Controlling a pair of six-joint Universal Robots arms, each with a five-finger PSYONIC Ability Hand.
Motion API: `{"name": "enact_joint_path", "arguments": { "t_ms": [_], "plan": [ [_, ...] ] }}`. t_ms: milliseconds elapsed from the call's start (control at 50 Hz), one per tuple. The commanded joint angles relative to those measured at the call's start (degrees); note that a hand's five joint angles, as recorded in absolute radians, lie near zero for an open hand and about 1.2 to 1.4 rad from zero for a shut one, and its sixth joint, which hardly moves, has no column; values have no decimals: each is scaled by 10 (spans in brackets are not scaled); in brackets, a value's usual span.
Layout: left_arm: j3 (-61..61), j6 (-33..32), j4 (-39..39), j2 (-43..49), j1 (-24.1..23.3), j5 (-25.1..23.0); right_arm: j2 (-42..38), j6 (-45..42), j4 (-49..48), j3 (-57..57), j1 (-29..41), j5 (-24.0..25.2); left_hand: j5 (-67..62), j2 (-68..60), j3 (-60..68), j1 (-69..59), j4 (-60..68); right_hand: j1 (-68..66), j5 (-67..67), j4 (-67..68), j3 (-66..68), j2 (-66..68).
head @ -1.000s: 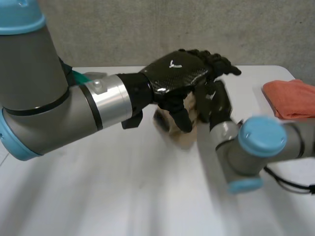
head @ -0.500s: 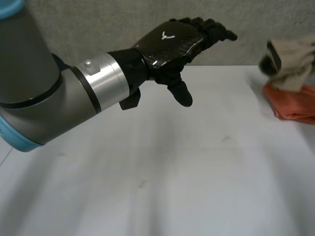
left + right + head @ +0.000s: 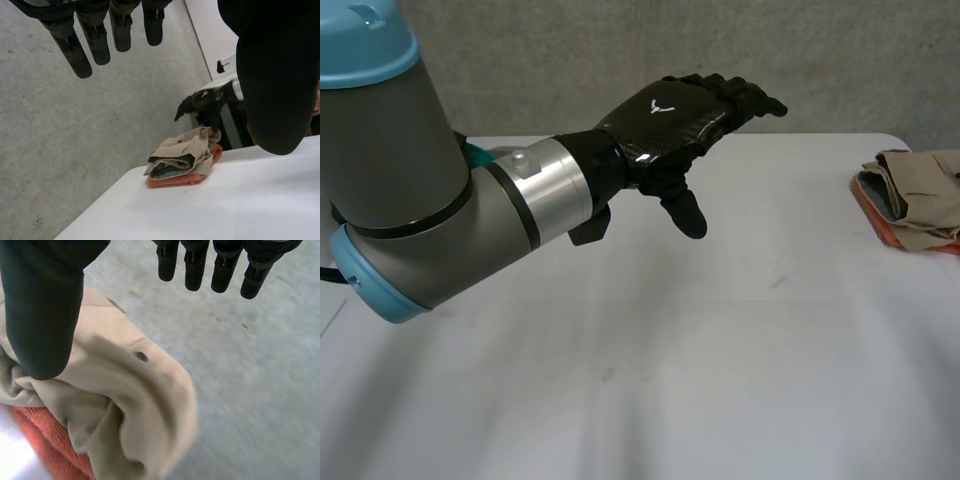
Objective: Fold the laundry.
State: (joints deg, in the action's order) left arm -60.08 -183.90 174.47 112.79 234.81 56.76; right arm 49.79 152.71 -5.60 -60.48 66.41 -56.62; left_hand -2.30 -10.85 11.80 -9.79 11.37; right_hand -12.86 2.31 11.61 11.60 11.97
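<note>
Folded beige garment, a soft woven bundle with rounded, bulging folds, lies on a flat orange terry towel at the right edge of the smooth white table. The left hand hangs over the table's middle, fingers straight, apart from the thumb and empty; the right hand, likewise spread and empty, is over the bundle. Likely hazard: the loose stack, so near the edge, may slump open or slide off if brushed.
</note>
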Motion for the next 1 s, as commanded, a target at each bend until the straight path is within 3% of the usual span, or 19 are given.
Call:
{"name": "enact_joint_path", "arguments": {
  "t_ms": [20,60,100,240,300,360,380,440,460,560,620,700,800,840,900,960,1000],
  "plan": [
    [8,-1,1,-4,-1,44,77,-76,106,39,-16,-205,23,9,-18,-2,-14,29,-23,-16,-16,-20],
    [25,-1,2,-9,-1,67,86,-128,100,76,-15,-263,23,9,-18,-2,-14,29,-23,-16,-16,-20],
    [41,0,1,-13,1,82,89,-151,76,99,-10,-286,23,9,-18,-2,-14,29,-23,-16,-16,-20],
    [113,-1,2,-36,13,165,158,-85,-69,78,129,-250,23,9,-18,-2,-14,29,-23,-16,-16,-20],
    [128,-6,1,-47,60,222,210,-46,-129,-7,178,-203,21,6,-16,-4,-12,29,-23,-16,-16,-20],
    [127,-18,1,-46,143,271,253,-23,-195,-115,242,-131,11,-4,-6,-14,-2,29,-23,-16,-16,-20],
    [127,-36,0,-41,184,288,260,-20,-208,-147,266,-115,11,-4,-6,-14,-1,29,-23,-16,-16,-20],
    [127,-84,0,-16,232,302,262,-23,-217,-207,310,-94,11,-4,-6,-14,-1,29,-23,-16,-16,-20],
    [131,-127,0,14,258,310,262,-24,-217,-242,337,-90,12,-2,-7,-13,-3,29,-23,-16,-16,-20],
    [139,-255,20,119,317,319,258,-29,-216,-331,377,-91,12,-2,-7,-13,-3,29,-23,-16,-16,-20],
    [152,-315,91,202,343,319,253,-40,-216,-382,384,-93,11,-4,-6,-14,-1,29,-23,-16,-16,-20],
    [164,-354,197,302,368,304,228,-57,-216,-424,386,-93,11,-4,-6,-14,-1,29,-23,-16,-16,-20],
    [225,-362,250,415,389,254,211,-89,-215,-446,391,-96,-18,-32,23,-43,27,29,-23,-16,-16,-20],
    [250,-362,248,445,391,248,210,-96,-214,-449,391,-99,-88,-102,93,-113,97,29,-23,-16,-16,-20],
    [285,-364,244,467,385,252,210,-103,-215,-461,385,-113,-675,-690,680,-700,685,29,-23,-16,-16,-20],
    [273,-367,252,452,362,278,210,-104,-215,-461,384,-119,-677,-691,682,-702,686,29,-23,-16,-16,-20],
    [252,-362,262,392,333,313,212,-104,-215,-460,384,-122,-677,-691,682,-702,686,29,-23,-16,-16,-20]
  ]
}}
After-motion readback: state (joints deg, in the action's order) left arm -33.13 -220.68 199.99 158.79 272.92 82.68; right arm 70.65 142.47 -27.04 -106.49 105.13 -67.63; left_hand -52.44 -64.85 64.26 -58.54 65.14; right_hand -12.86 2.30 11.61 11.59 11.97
